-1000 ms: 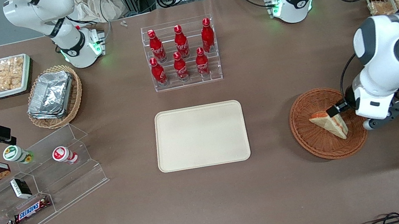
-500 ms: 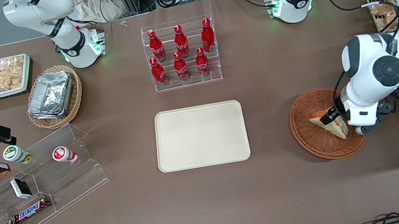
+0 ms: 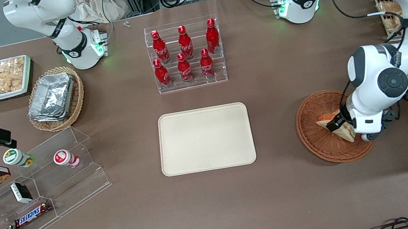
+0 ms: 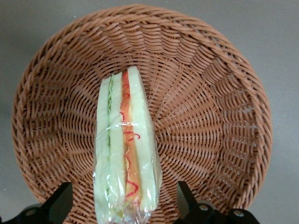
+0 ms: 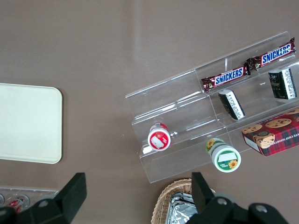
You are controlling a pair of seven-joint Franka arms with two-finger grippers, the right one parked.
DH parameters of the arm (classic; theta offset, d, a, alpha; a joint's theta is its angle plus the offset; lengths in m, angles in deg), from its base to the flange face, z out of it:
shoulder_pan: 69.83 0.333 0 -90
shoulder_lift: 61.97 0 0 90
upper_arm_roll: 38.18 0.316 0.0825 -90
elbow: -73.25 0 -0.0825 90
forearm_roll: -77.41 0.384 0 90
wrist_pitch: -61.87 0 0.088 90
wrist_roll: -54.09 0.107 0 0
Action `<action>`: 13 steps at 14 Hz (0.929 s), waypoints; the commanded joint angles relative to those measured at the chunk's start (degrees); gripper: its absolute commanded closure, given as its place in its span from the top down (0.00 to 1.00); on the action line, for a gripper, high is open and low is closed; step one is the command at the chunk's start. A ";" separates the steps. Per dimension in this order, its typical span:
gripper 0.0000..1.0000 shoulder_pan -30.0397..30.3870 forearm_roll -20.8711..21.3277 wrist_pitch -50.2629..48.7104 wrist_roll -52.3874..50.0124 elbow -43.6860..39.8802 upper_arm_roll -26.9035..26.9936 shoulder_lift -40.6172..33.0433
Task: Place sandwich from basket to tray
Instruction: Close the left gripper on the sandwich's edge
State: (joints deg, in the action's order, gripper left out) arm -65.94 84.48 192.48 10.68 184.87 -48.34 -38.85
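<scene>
Gripper (image 4: pixel 124 205) spread astride sandwich (image 4: pixel 124 149) | basket (image 4: pixel 210 107) rim encircles | tray (image 3: pixel 205 139) apart

The basket (image 4: pixel 210 93) is reddish-brown wicker, woven in ribbed rings. In it the sandwich (image 4: pixel 125 144) shows pale cream bread with green and red-orange filling stripes under clear wrap. The black-fingered claw (image 4: pixel 124 210) hangs over it, fingers apart. The tray (image 3: pixel 205 138) is plain cream-beige, at nine o'clock from the basket. The surface (image 3: pixel 220 204) is dull brown.

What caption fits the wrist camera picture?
Open gripper straddling the wrapped sandwich lying in the basket.
</scene>
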 commanded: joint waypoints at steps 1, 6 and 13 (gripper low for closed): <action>0.94 0.15 2.32 2.71 -1.76 0.70 0.05 1.49; 0.00 -0.11 4.79 4.65 -7.74 0.08 0.05 3.51; 0.00 -0.29 4.79 -4.18 -8.53 -4.11 -0.39 -2.27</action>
State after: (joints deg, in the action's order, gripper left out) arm -66.03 87.89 194.17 3.50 182.79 -48.50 -37.20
